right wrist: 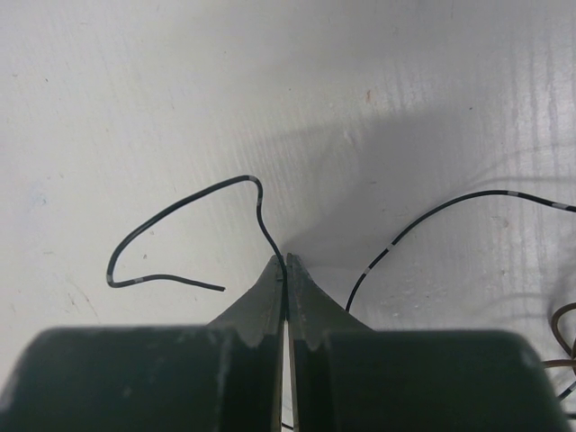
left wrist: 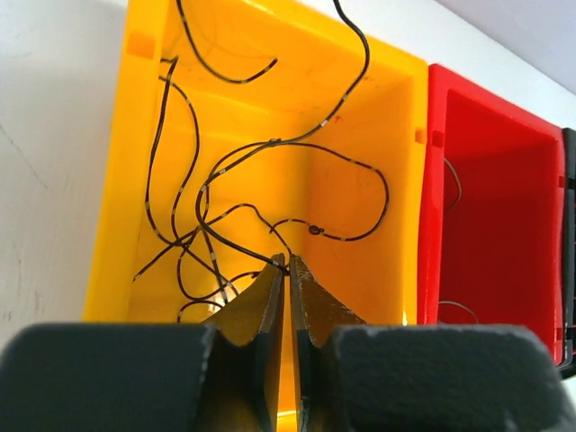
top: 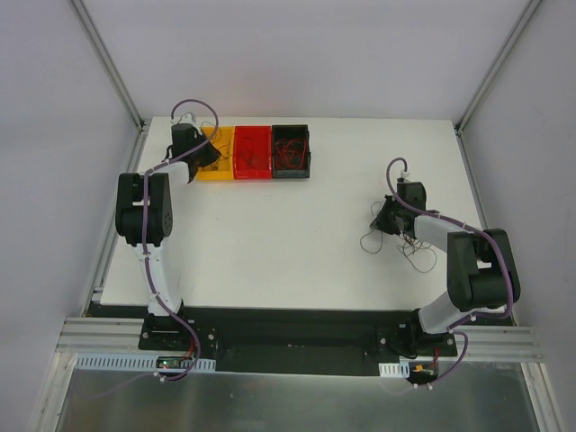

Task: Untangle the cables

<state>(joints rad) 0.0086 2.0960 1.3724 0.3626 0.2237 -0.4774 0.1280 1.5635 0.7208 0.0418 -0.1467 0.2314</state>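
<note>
Your left gripper (left wrist: 286, 263) clamped on black cables (left wrist: 274, 142) in the far yellow bin (left wrist: 126, 180), right gripper (right wrist: 285, 259) clamped on a loose cable (right wrist: 245, 178).

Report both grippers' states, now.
Left gripper: closed, pinching a black cable over the yellow bin.
Right gripper: closed, pinching a second black cable.

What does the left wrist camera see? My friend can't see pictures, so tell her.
The left hand, shut tight, pinches a thin black cable over a yellow bin holding more curly black cables. A red bin sits next to it on the white table.
</note>
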